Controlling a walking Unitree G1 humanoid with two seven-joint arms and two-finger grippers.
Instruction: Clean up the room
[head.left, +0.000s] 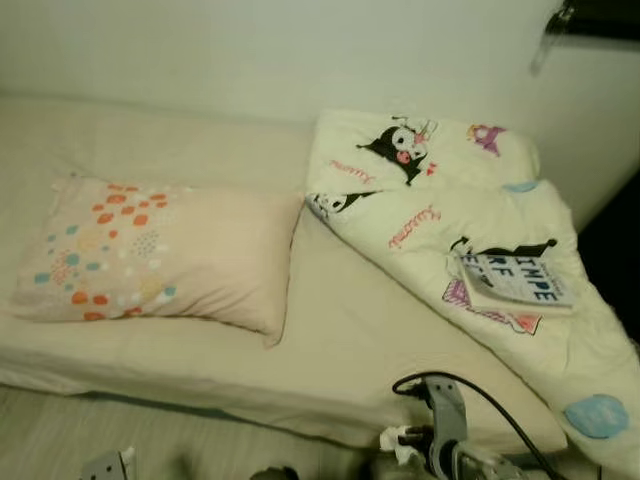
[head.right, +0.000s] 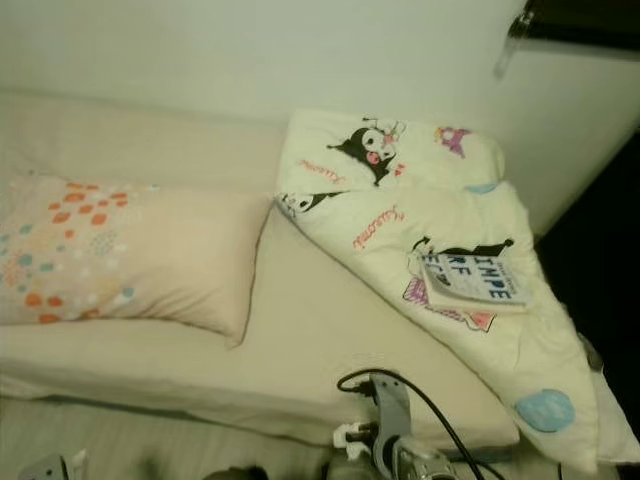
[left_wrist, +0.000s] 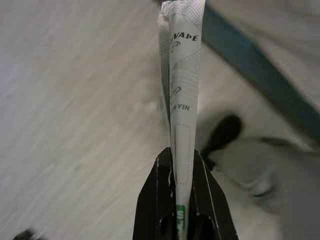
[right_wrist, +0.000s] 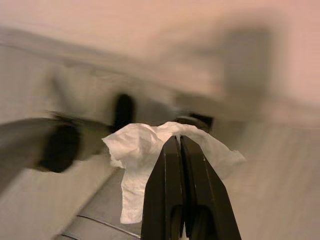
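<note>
Tissue (right_wrist: 150, 150) first: in the right wrist view we've got it crumpled and pinched in the right gripper (right_wrist: 181, 142), fingers closed on it, floor below.

Left wrist view: the left gripper (left_wrist: 182, 160) is clamped on a flat printed paper packet (left_wrist: 181, 75), its long axis running straight out along the fingers.

From the head views, both arms sit low by the bed (head.left: 340, 340). What they add is the book (head.left: 515, 282) on the blanket (head.left: 420, 220), beside the pillow (head.left: 160, 250). It's closer to our right arm, but both grippers look full, so the trash probably goes first.
</note>
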